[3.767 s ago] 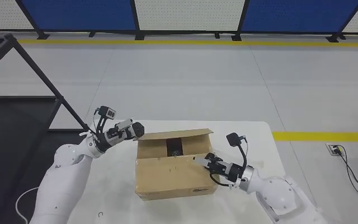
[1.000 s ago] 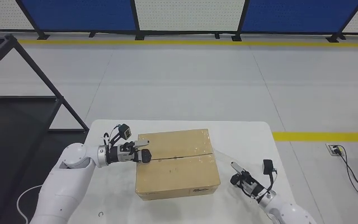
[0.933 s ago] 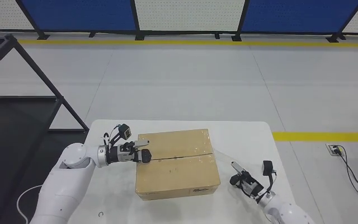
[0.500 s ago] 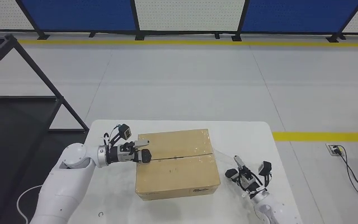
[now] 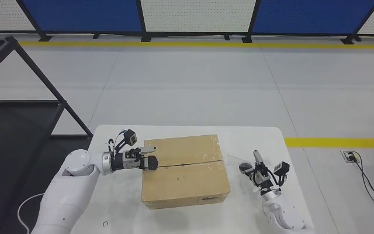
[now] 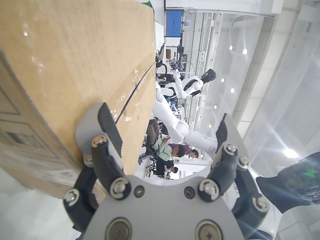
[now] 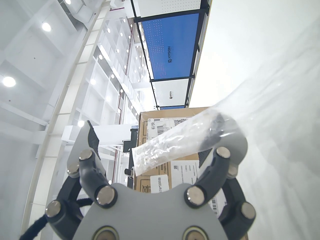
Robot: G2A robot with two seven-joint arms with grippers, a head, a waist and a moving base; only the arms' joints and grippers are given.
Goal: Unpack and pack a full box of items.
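Your white table (image 5: 251,140) carries one cardboard box (image 5: 184,172) at its middle, both top flaps down and meeting in a seam. Nearest you, to the box's right and apart from it, the right gripper (image 7: 155,131) stands wide, yet a strip of clear packing tape is stuck across one finger. Nothing pinches it, so judge it light, limp and slippery, likely to slide off. Take it by its free end, not over the finger's dark pad. Farther over, the left gripper (image 6: 165,116) is spread wide too, one finger at the box's left top edge by the seam. The walls look stiff, but the flaps will bend. If full, the box is probably heavy, so lift a flap by its seam edge. Beyond, blue and white panels (image 5: 82,14) line the floor.
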